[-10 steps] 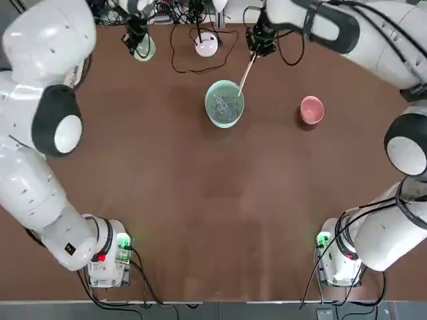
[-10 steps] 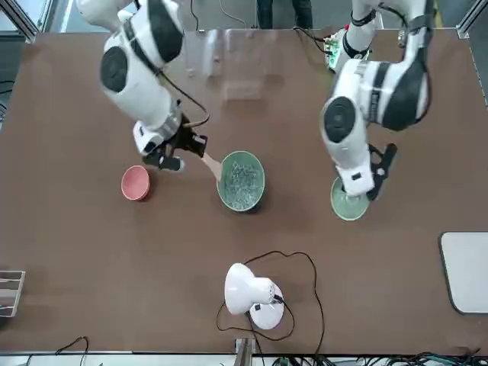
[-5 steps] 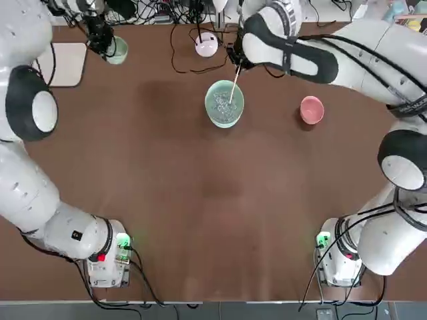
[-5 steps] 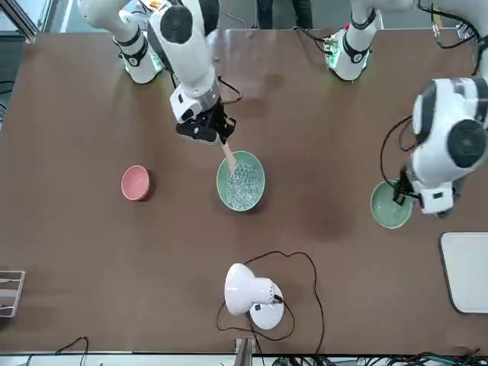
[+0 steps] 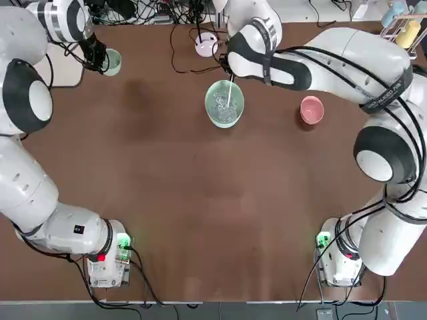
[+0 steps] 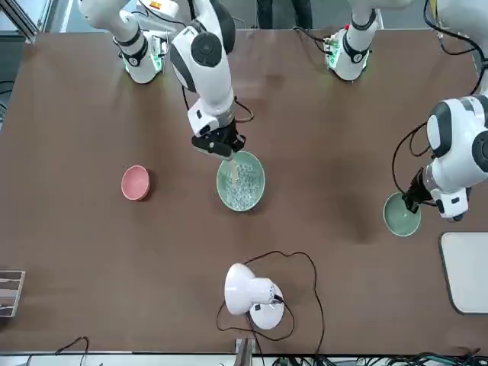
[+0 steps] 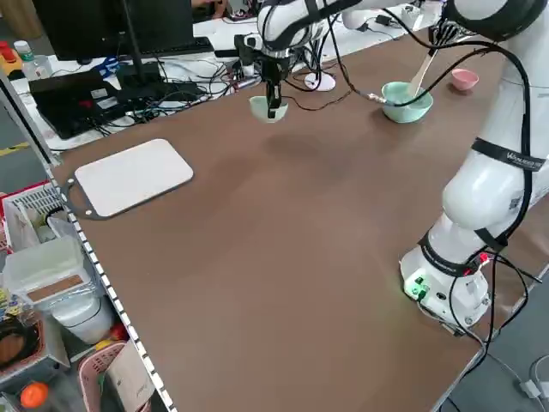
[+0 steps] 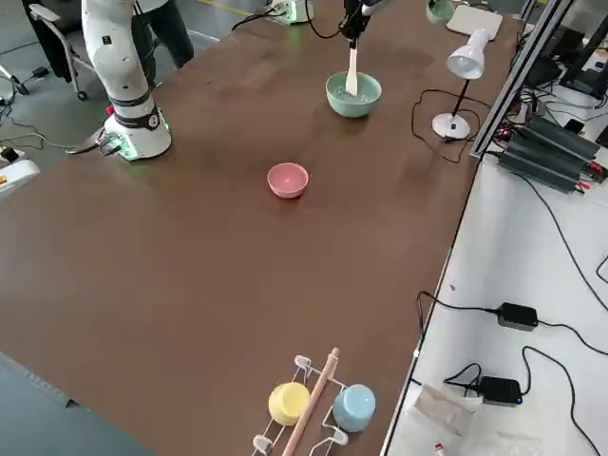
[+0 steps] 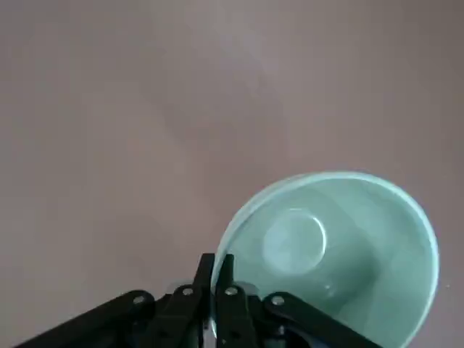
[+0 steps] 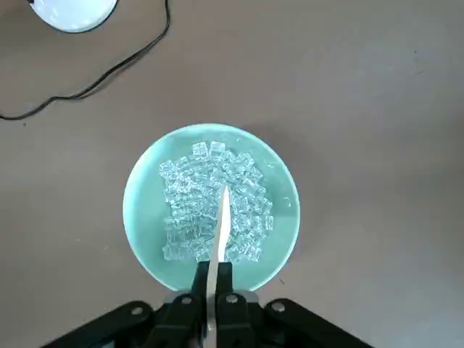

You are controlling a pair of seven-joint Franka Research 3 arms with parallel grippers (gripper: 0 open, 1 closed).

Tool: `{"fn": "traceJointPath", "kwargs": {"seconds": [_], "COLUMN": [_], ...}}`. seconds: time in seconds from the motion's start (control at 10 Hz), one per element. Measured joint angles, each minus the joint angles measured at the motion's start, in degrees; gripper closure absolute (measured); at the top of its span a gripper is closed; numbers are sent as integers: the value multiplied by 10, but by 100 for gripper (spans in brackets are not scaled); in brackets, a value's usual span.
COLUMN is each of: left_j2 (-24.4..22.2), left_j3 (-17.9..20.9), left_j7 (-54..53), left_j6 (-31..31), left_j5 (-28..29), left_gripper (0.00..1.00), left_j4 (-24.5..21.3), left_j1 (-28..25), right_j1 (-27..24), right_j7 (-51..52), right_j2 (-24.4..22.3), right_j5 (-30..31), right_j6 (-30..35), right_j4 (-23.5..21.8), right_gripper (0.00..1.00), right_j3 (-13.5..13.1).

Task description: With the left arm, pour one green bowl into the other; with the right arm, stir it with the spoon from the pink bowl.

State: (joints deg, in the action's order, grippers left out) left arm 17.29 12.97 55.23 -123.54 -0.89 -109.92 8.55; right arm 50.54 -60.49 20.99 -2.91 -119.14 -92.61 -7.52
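Stirring: your right gripper (image 10: 212, 290) is clamped on the spoon (image 10: 220, 217), blade down in the large green bowl (image 5: 224, 103) at table twelve o'clock.
Left: left gripper (image 9: 215, 272) pinches the small green bowl's (image 9: 341, 250) rim, empty, out at ten o'clock.
Pink bowl (image 5: 311, 109): at one o'clock.
Risk: sweep too wide and you'll flick bits over the rim or shove the bowl.

Brown table (image 5: 200, 200), white desk lamp (image 6: 252, 293) — black cables, white board (image 7: 133, 176), grey floor
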Motion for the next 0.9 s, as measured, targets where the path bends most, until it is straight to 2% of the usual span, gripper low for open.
{"fn": "traceJointPath", "kwargs": {"seconds": [0.4,0.7,0.9], "left_j2": [72,84,92], "left_j3": [-2,-2,-5], "left_j7": [-92,-173,-179], "left_j6": [-44,-48,-93], "left_j5": [-62,-95,-95], "left_gripper": [96,96,96], "left_j4": [-4,-17,-36], "left_j1": [-12,-24,-24], "right_j1": [5,6,12], "right_j7": [-3,-3,-3], "right_j2": [24,33,36], "right_j5": [0,0,3], "right_j6": [-3,-1,0], "right_j4": [5,8,10], "right_gripper": [95,95,95], "right_j3": [-1,-2,-2]}}
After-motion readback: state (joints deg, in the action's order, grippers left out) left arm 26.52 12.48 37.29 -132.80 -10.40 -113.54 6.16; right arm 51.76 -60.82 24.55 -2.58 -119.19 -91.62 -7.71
